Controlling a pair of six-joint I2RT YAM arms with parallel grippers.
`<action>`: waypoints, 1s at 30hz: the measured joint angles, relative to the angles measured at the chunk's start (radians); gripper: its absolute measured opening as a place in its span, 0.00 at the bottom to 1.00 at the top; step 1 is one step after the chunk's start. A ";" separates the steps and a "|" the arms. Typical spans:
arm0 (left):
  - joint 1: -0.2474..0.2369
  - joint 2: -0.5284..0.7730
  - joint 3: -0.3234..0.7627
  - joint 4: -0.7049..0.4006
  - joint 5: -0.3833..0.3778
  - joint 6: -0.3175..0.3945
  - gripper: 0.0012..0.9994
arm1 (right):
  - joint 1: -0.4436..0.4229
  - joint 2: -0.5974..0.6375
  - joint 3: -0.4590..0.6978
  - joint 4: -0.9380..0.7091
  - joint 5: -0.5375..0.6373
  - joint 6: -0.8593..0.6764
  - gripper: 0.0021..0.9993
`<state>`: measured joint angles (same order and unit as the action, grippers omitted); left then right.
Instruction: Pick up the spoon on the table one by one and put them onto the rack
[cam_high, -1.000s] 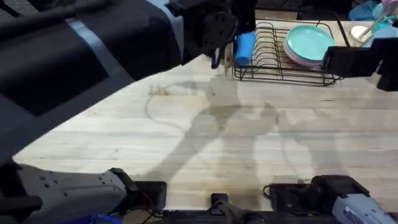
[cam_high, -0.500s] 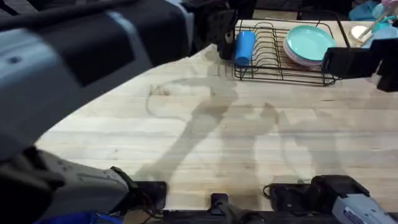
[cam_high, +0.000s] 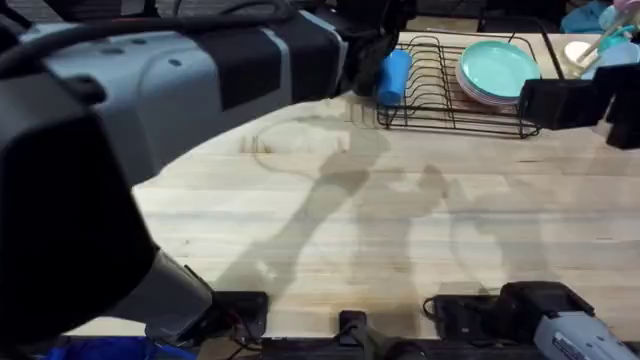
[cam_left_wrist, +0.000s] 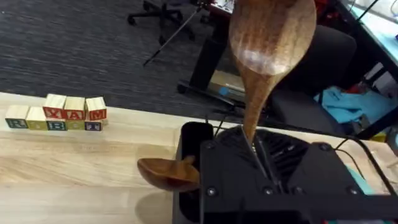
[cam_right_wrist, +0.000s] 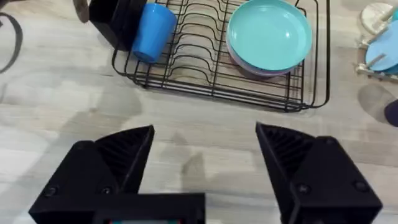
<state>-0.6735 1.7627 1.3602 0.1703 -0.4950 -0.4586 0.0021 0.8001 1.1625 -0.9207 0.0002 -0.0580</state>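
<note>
Wooden spoon (cam_left_wrist: 268, 56) handle vanishes inside the left pincer (cam_left_wrist: 264, 168).

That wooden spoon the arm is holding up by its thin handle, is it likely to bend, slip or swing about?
The wooden spoon looks solid, so it probably stays stiff rather than bending. Its broad bowl sits high above the left gripper, which pinches only the slim handle, so it may tilt or pivot. The glossy finish suggests it could slip somewhat.
</note>
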 joint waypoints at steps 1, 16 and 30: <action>0.001 0.007 0.000 0.008 0.000 0.004 0.04 | 0.000 0.000 0.000 0.000 0.000 -0.001 0.99; 0.038 0.139 0.000 0.238 0.004 0.073 0.04 | 0.000 0.000 0.000 0.000 0.000 -0.002 0.99; 0.038 0.188 0.000 0.201 0.004 0.155 0.04 | 0.000 0.000 0.000 0.000 0.000 -0.002 0.99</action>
<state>-0.6350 1.9507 1.3602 0.3708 -0.4908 -0.3032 0.0021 0.8005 1.1625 -0.9210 0.0002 -0.0605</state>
